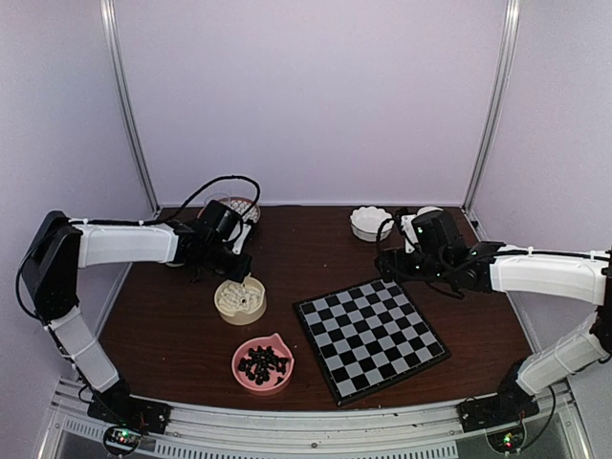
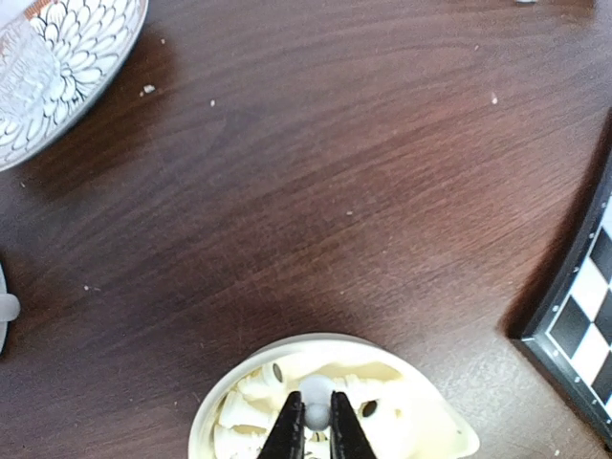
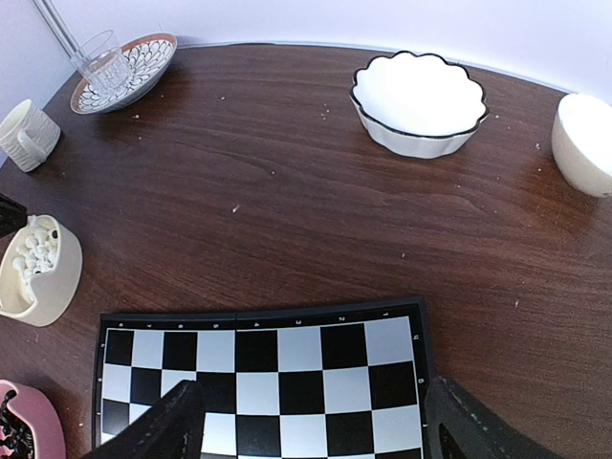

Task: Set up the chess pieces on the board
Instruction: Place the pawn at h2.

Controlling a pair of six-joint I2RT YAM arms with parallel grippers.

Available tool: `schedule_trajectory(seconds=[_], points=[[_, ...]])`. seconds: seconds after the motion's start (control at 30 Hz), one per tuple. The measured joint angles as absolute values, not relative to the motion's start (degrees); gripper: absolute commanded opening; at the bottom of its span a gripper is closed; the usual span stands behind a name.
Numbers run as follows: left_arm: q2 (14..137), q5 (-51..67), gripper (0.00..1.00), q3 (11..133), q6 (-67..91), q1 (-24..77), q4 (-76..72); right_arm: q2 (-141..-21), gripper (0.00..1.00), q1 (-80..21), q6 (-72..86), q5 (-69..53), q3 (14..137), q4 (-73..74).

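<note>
While the dark wooden table (image 1: 316, 249) stretches wide under both arms, the thing to watch is the board (image 1: 371, 337). It lies slightly skewed near the front edge, right of middle, and every square I can see on it is bare. Not one man stands there, so by my reckoning the job is at its very start, with both colours left to place.

Left of the board, close to the front edge, sits the pink bowl (image 1: 263, 363), heaped with the black pieces (image 1: 262, 362) and untouched as far as I can tell. Just behind it, the cream bowl (image 1: 240, 299) holds the white pieces (image 3: 36, 251).

Now the arms! The right gripper (image 3: 316, 421) hangs over the board's far edge, jaws spread wide, nothing between them. The left gripper (image 2: 317, 428) is down in the cream bowl, fingers pinched tight on one cream-white piece (image 2: 316, 390), whose round head shows just above the tips. It looks like a pawn, though I can't be sure. That piece sits over the bowl's heap, not lifted clear. I'd say the first pick is in hand, with the carrying and placing to come.
</note>
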State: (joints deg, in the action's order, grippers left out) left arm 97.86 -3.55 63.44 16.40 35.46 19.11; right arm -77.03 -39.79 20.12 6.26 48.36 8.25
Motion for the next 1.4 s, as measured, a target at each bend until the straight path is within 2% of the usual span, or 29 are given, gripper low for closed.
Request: schedule_trajectory(seconds=[0.37, 0.73, 1.13, 1.4], points=[[95.3, 1.1, 0.07, 61.7, 17.5, 36.4, 19.0, -76.9, 0.82, -39.8, 19.9, 6.5, 48.3, 8.3], [94.3, 6.4, 0.07, 61.6, 18.3, 46.9, 16.3, -74.9, 0.82, -39.8, 19.9, 7.9, 47.2, 8.1], [105.1, 6.3, 0.06, 69.5, 16.6, 53.7, 15.1, -74.1, 0.82, -39.8, 19.9, 9.2, 46.4, 7.9], [108.2, 5.0, 0.06, 72.9, 16.1, 55.1, 15.5, -73.5, 0.82, -39.8, 19.9, 9.3, 46.1, 7.9]])
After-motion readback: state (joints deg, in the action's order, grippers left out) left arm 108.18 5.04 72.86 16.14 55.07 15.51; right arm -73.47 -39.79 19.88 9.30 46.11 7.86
